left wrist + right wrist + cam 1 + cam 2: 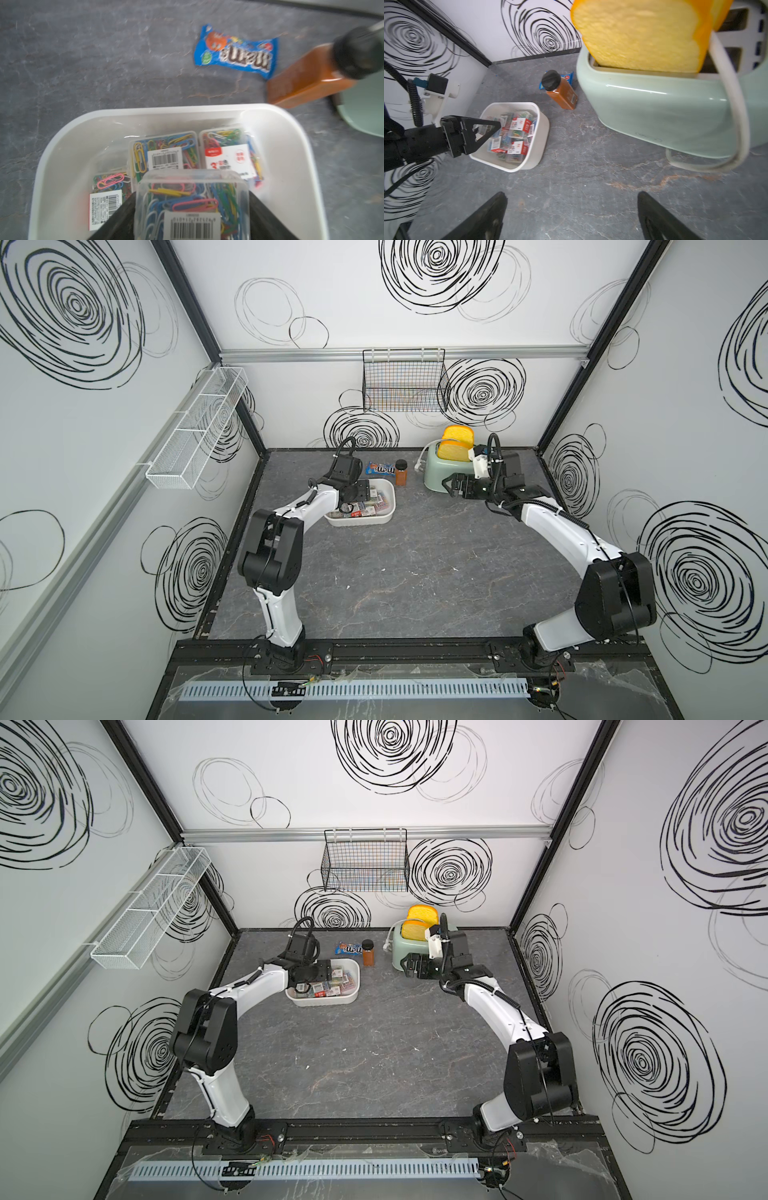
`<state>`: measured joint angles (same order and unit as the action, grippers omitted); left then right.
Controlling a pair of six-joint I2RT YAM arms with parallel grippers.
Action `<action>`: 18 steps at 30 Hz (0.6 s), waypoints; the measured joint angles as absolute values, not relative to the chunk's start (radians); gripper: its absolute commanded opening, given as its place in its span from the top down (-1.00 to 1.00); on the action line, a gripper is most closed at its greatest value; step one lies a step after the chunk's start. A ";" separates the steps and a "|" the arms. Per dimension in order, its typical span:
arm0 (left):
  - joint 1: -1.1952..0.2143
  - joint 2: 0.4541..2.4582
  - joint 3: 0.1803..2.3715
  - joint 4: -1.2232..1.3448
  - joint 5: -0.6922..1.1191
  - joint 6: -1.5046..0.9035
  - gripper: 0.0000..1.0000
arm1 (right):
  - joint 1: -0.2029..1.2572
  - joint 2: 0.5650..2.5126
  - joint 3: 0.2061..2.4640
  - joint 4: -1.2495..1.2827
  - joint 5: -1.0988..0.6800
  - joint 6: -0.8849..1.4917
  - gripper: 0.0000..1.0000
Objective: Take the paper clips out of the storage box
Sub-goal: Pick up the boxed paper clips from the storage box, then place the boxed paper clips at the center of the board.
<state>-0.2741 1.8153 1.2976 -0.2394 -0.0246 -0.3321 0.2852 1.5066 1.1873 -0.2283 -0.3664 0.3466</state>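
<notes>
The left gripper (192,195) clamps one clear case of paper clips (187,209) by its sides, seemingly to lift it from the storage box (166,109) (more cases (164,153) lie inside); the right gripper (572,195) gapes empty.

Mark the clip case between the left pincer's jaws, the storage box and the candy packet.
clip case (191,193): left wrist view, its clear lid.
storage box (166,112): left wrist view, bare rim.
candy packet (234,52): left wrist view, wrapper's middle.
</notes>
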 measured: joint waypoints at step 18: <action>-0.387 1.457 0.750 0.506 0.440 -0.318 0.00 | 0.297 1.599 1.118 0.101 -0.979 0.932 -0.99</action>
